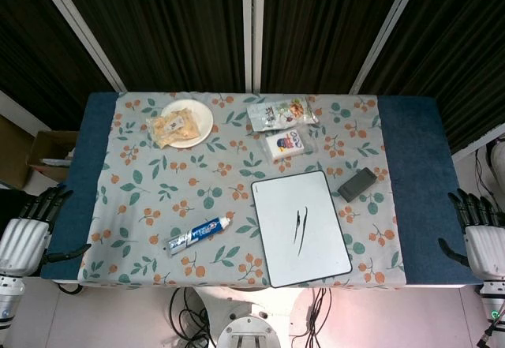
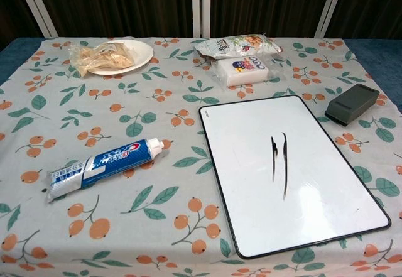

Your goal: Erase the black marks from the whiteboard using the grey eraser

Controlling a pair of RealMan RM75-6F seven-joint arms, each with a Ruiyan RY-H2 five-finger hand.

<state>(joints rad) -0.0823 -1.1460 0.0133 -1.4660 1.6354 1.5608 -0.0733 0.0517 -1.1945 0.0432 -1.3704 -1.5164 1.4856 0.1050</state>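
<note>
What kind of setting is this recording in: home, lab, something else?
Probably a robot lab or test room staged as a home table: the floral tablecloth carries assorted props such as the toothpaste tube and whiteboard, while loose cables lie on the floor.

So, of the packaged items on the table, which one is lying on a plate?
The clear bag of pale snacks, on the white plate at the far left. The two other packets and the toothpaste tube lie directly on the tablecloth.
</note>
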